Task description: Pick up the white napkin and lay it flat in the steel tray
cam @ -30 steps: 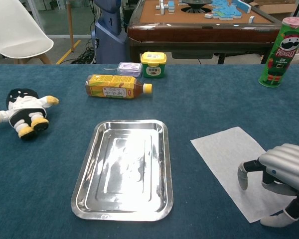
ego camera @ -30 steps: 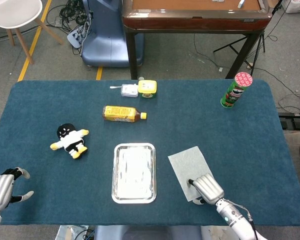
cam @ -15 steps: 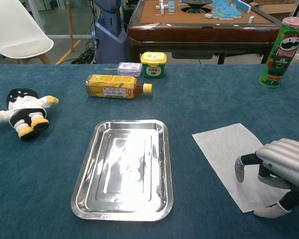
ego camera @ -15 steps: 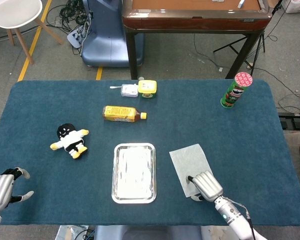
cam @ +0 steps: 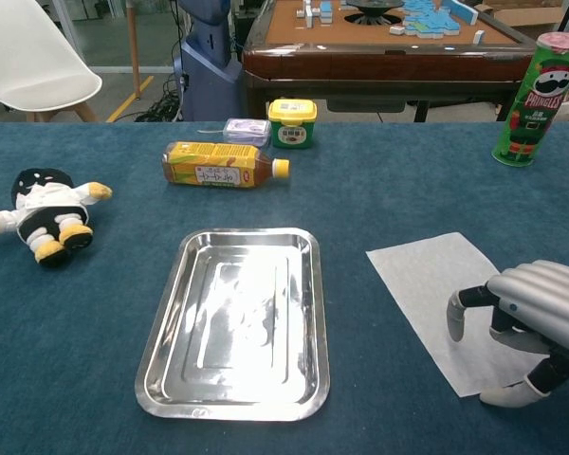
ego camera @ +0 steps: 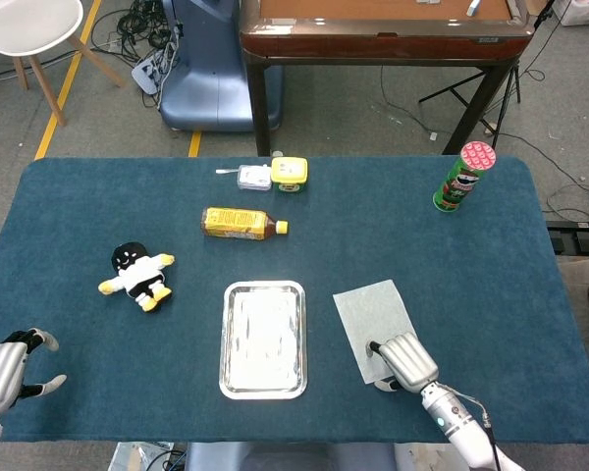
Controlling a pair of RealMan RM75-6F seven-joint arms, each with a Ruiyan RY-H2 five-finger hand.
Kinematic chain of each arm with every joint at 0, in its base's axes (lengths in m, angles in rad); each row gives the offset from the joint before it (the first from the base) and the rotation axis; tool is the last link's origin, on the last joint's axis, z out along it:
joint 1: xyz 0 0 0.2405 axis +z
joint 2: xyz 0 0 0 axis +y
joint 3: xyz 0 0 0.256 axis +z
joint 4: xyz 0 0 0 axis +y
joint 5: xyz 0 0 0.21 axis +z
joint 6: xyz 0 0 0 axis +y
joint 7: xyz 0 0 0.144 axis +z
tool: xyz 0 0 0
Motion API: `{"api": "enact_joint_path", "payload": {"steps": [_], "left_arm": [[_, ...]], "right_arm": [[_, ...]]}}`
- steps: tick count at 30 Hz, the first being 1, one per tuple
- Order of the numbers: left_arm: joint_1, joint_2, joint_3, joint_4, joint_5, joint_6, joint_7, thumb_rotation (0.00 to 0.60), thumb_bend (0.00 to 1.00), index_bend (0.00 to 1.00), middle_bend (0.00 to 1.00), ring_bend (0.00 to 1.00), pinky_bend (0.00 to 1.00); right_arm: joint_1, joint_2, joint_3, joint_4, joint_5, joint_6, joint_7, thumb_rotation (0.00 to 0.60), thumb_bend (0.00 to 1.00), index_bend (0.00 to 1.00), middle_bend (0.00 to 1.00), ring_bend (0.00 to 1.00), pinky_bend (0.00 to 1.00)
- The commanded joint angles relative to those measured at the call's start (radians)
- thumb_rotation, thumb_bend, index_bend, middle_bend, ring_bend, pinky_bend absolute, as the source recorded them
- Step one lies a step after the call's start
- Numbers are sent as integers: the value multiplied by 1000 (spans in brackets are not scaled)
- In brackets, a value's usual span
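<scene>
The white napkin (ego camera: 371,309) (cam: 431,280) lies flat on the blue tabletop, just right of the steel tray (ego camera: 225,334) (cam: 171,284), which has nothing in it. My right hand (ego camera: 407,361) (cam: 536,313) rests on the napkin's near right corner with its fingers curled downward. One fingertip (cam: 455,320) points at the sheet, while the thumb sits by the near edge, apart from the fingers. I see nothing pinched between them. My left hand (ego camera: 5,368) hovers over the table's near left corner, fingers spread and holding nothing.
A plush doll (ego camera: 137,273) (cam: 45,213) lies left of the tray. Behind the tray are a tea bottle (ego camera: 238,223) (cam: 218,164), a yellow tub (ego camera: 290,174) (cam: 292,123) and a small box (ego camera: 253,178). A green chips can (ego camera: 463,177) (cam: 536,100) stands far right.
The right hand has shifted slightly away from me and to the left, and the napkin has slid a little the same way. The left hand has stayed still.
</scene>
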Motion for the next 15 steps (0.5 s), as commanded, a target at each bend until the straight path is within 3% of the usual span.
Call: {"api": "enact_joint_path", "payload": {"steps": [1,15], "left_arm": [[0,1,0,0,-1,0,-1,600,66,481,439,365,579],[1,2,-1,-1,-1,1,-1,600,67,481,439,365,579]], "right_arm": [[1,0,0,0,2,0,0,600,91,449,1000,1000,1000],[2,-7,-3,4,10,1,3,600,316,454,1000,1000,1000]]}}
